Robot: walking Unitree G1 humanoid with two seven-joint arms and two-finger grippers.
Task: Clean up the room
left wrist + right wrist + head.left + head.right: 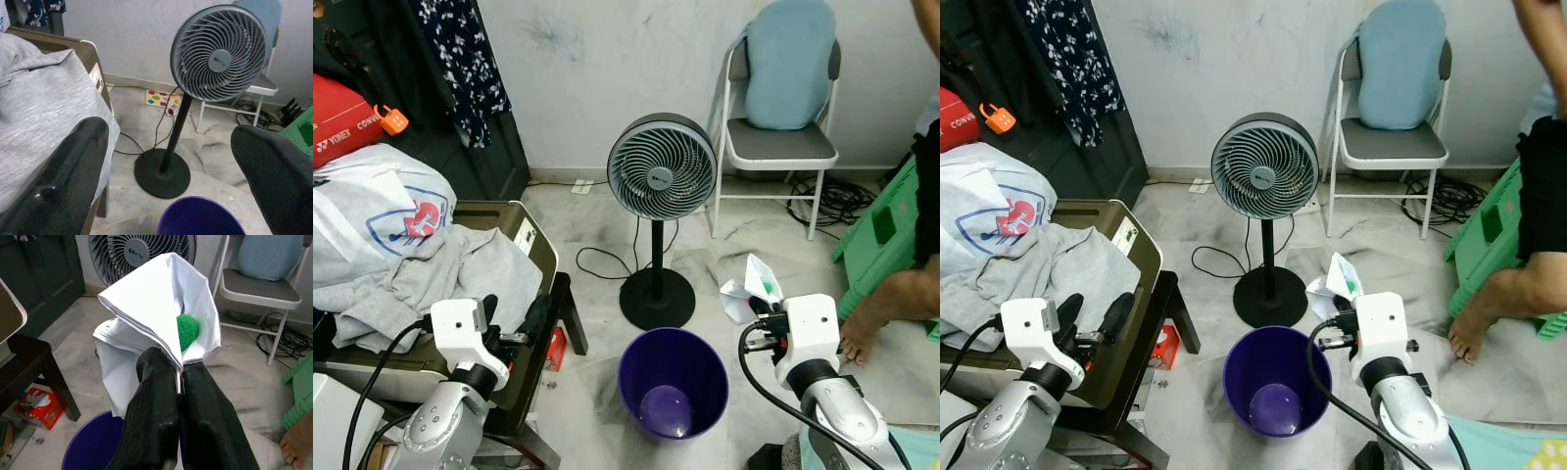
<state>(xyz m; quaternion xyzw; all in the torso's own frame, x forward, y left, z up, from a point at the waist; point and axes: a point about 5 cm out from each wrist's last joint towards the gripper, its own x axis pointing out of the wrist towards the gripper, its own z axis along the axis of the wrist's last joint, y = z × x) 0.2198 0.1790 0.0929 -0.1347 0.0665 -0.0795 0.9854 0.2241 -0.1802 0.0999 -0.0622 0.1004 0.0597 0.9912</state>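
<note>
wall: we see scuffed white plaster (607,59)
floor: pale marbled tile (597,225)
furniture: white metal folding chair with grey seat (779,142), grey pedestal fan on black round base (661,166), dark wooden side table (34,362)

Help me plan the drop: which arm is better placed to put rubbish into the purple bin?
The right. Its end effector is shut on the white paper, just beside the purple bin. The left end effector is open, holding nothing, near the grey clothes.
</note>
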